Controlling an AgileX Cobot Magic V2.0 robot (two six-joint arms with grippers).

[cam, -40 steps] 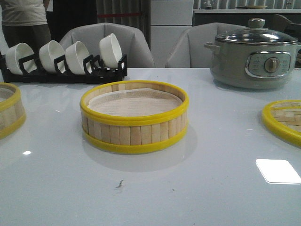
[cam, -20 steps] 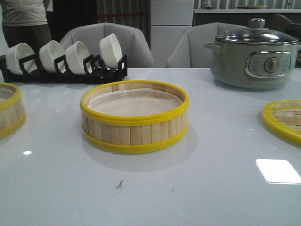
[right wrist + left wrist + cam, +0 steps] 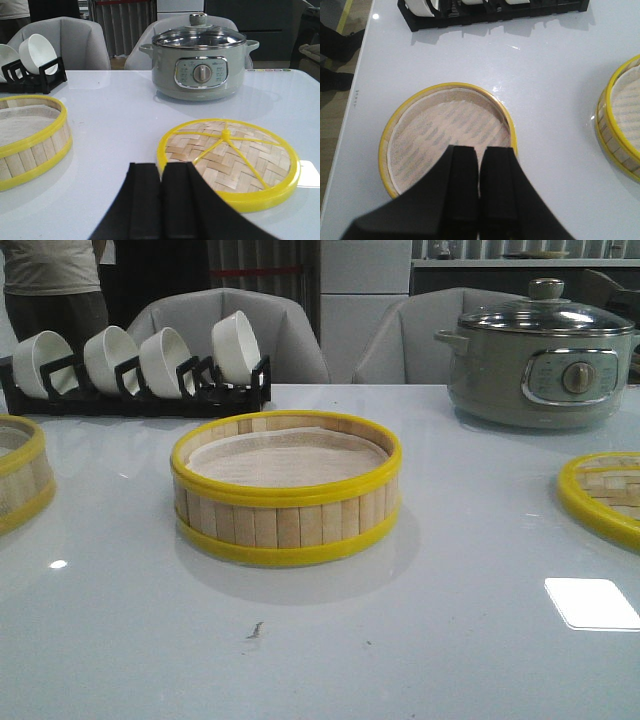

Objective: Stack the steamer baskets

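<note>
Yellow-rimmed steamer baskets (image 3: 286, 488) sit apart on the table (image 3: 450, 640); left gripper (image 3: 480, 165) and right gripper (image 3: 161, 182) are both closed together.

We see a white table (image 3: 420, 640) with a black dish rack (image 3: 140, 395) at far left holding four white bowls (image 3: 165, 360) on edge. Far right sits a grey-green electric pot (image 3: 540, 365) with a glass lid (image 3: 545, 318) and a round dial (image 3: 577, 377). A flat woven bamboo lid (image 3: 227, 162), yellow-rimmed, lies at near right. Two grey chairs (image 3: 225, 325) stand behind the table. A person (image 3: 55, 285) stands far left, head out of view.
</note>
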